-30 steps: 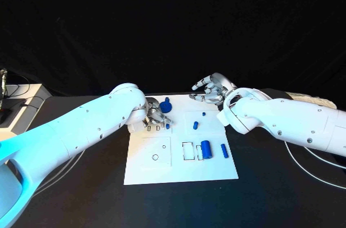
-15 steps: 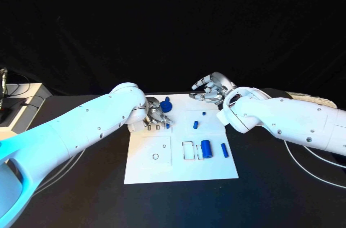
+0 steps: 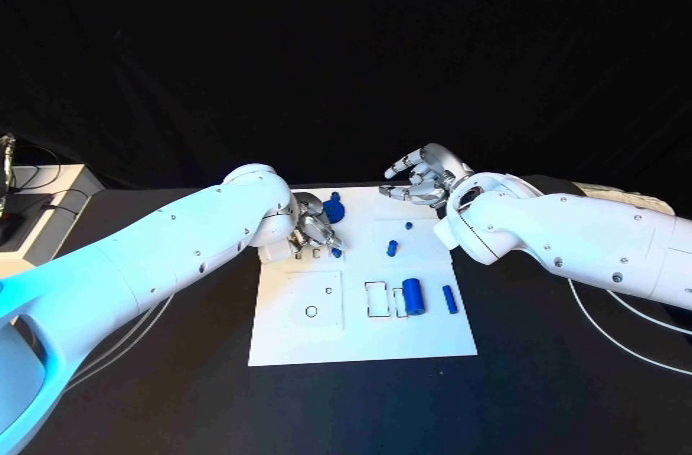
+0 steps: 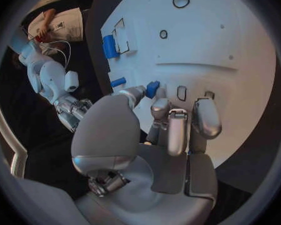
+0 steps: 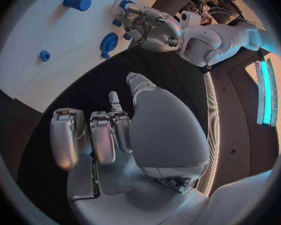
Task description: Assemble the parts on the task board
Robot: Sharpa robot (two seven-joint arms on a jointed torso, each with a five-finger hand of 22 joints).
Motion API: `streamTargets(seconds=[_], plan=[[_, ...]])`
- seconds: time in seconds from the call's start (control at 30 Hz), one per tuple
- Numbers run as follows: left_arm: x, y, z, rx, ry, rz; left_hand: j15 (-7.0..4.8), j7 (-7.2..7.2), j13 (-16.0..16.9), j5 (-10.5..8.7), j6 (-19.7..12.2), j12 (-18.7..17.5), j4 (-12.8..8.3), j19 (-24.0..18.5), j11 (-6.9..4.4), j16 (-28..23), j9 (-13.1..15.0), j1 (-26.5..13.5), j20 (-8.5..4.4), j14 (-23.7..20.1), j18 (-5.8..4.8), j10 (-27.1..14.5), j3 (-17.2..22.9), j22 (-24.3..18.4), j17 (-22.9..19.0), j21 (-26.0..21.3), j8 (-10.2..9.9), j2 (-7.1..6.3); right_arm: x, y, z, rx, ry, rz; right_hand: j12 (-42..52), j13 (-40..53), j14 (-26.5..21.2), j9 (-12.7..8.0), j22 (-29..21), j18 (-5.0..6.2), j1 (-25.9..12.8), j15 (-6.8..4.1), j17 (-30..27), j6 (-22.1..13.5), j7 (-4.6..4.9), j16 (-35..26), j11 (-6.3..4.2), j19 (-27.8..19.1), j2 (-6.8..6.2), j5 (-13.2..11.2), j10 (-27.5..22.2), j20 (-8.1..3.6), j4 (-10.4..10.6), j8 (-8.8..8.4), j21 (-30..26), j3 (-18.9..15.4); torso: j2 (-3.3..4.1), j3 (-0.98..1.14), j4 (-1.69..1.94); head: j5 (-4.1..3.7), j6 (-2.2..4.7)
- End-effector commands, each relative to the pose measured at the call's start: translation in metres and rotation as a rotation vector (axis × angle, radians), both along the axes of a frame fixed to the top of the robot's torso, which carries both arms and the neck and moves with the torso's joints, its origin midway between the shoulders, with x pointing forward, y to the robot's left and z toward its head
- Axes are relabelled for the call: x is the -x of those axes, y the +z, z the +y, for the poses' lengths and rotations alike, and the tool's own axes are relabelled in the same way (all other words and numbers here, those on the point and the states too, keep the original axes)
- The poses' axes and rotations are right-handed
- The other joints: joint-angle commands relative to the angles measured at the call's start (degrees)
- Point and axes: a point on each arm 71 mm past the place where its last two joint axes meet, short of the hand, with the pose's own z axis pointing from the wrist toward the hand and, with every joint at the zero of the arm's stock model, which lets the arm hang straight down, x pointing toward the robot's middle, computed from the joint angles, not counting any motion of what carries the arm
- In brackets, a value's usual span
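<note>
The white task board [image 3: 361, 320] lies mid-table. My left hand [image 3: 310, 233] hovers over its far-left corner and pinches a small blue part [image 4: 152, 89] between thumb and a finger, just above small slots [image 4: 182, 92]. A round blue part [image 3: 332, 212] sits beside that hand. A small peg [image 3: 391, 247], a tiny piece [image 3: 408, 227], a thick cylinder [image 3: 414, 296] and a slim pin [image 3: 449, 299] lie on the board's right half. My right hand [image 3: 418, 180] hangs at the board's far edge, fingers loosely bent, holding nothing [image 5: 115, 135].
Rectangular recesses [image 3: 378, 301] sit left of the thick cylinder, and a round hole [image 3: 312, 314] lies in the near-left panel. Black table [image 3: 548, 375] surrounds the board. Equipment and cables [image 3: 29, 200] stand at the far left edge.
My left hand's fingers have barely moved over the slots with the small part. The right hand has barely moved.
</note>
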Motion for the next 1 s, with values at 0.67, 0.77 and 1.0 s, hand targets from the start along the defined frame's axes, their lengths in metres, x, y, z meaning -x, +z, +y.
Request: streamTargets(seconds=[0.67, 0.77, 1.0], plan=[[0.005, 0.001, 0.006, 0.098, 0.028, 0.033, -2.51, -2.66, -0.1, 5.58, 0.9, -0.5, -9.8, 2.2, -2.52, 2.3, 16.3, -6.4, -2.04, 5.4, -1.24, 3.5, 24.4, 3.5, 13.4, 1.7, 6.8, -2.45, -0.002, -0.001, -0.003, 0.014, 0.004, 0.005, -0.1, 11.2, 5.6, 0.1, 9.3, 0.5, -0.5, -0.04, 13.8, 0.2, -0.15, -0.2, -0.27, 2.7, 0.03, 0.4, 1.8, -0.11, 0.1, 0.4, -0.2, -0.2, -0.25, -0.06, 0.09, 0.23, -0.1], [0.006, 0.002, 0.01, 0.107, 0.044, 0.026, -2.68, -2.83, 0.2, 6.72, 1.3, -0.3, -10.6, 2.7, -2.69, 2.3, 16.7, -7.1, -2.2, 5.4, -1.36, 4.1, 24.7, 4.1, 13.5, 2.0, 6.6, -2.61, -0.002, -0.001, -0.004, 0.014, 0.002, 0.006, -0.1, 11.2, 5.6, 0.1, 9.3, 0.5, -0.5, -0.04, 13.8, 0.2, -0.15, -0.2, -0.27, 2.7, 0.03, 0.4, 1.8, -0.11, 0.1, 0.4, -0.2, -0.2, -0.43, 0.03, 0.16, 0.28, -0.23], [0.01, 0.005, 0.024, 0.112, 0.102, -0.012, -3.11, -3.28, 1.5, 9.02, 2.7, 0.6, -12.0, 4.1, -3.16, 2.2, 17.5, -8.4, -2.59, 5.4, -1.76, 5.7, 25.2, 6.0, 13.1, 2.8, 6.2, -2.86, -0.002, -0.002, -0.007, 0.015, -0.004, 0.007, -0.1, 11.2, 5.6, 0.1, 9.2, 0.51, -0.6, -0.05, 13.8, 0.2, -0.16, -0.2, -0.28, 2.7, 0.07, 0.5, 1.8, -0.12, 0.1, 0.43, -0.2, -0.2, -0.87, 0.29, 0.28, 0.52, -0.72]])
